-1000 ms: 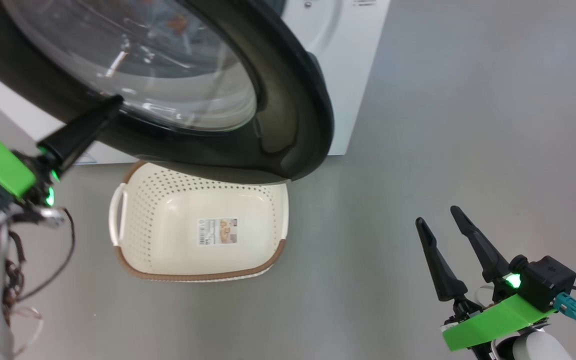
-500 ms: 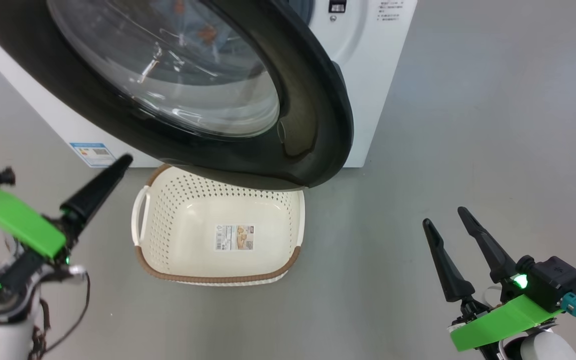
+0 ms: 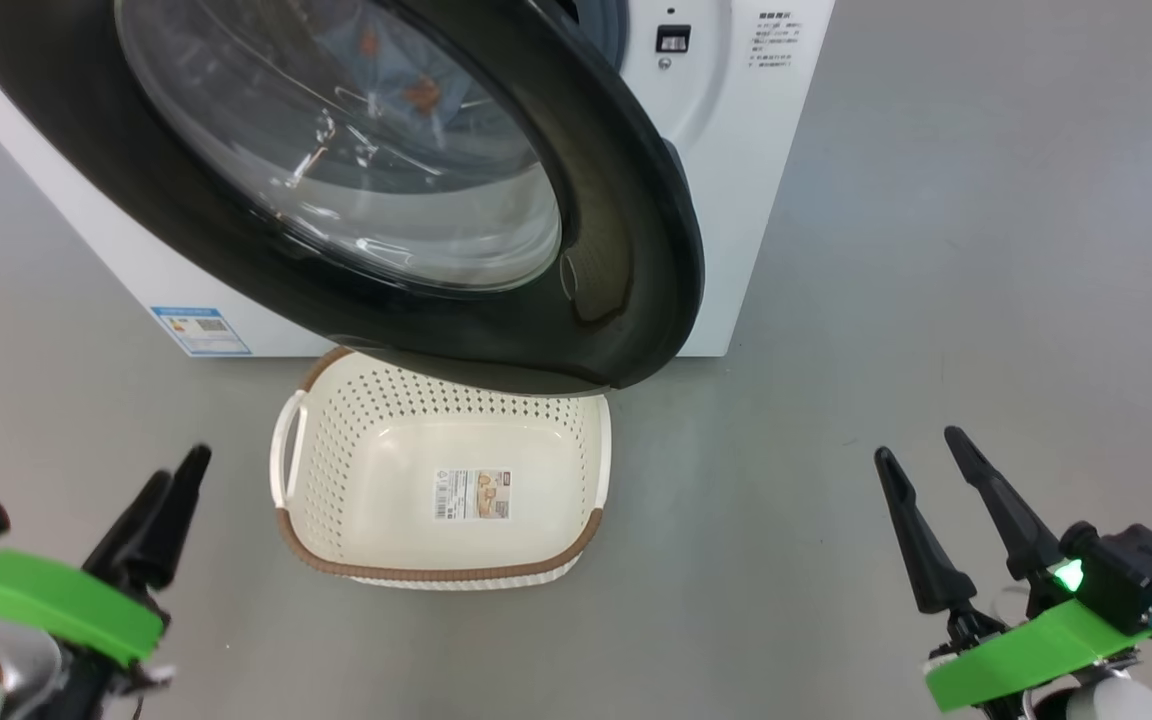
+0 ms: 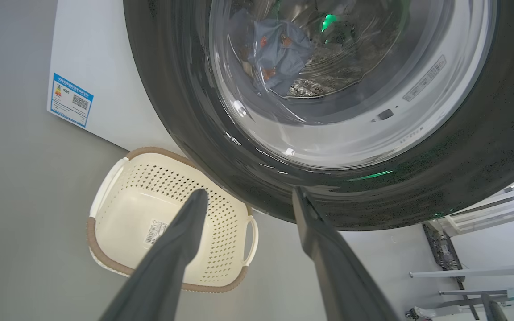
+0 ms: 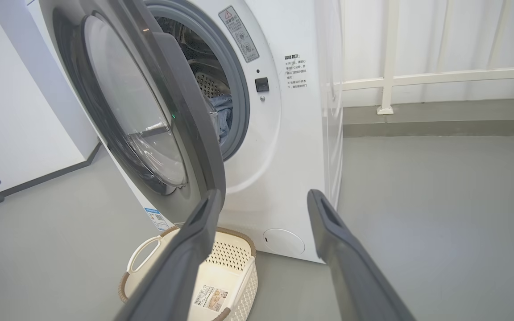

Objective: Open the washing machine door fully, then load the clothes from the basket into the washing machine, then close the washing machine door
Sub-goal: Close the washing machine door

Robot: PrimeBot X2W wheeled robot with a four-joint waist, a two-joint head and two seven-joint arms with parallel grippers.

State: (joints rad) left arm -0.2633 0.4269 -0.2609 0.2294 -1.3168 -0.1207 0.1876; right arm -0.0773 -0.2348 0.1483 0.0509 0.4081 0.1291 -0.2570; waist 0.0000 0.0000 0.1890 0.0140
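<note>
Fig.: L gripper has come off the washing machine door rim, now lower left, fingers spread, holding nothing. R gripper lower right, likewise spread (empty). Door ajar above basket; clothes inside drum.

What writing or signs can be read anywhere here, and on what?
"温馨提示": heading of the notice on the washing machine front; lines below too small.
Warning sticker: a triangle sign, print unreadable.
Blue label: too small.
Sticker in the basket: too small.
</note>
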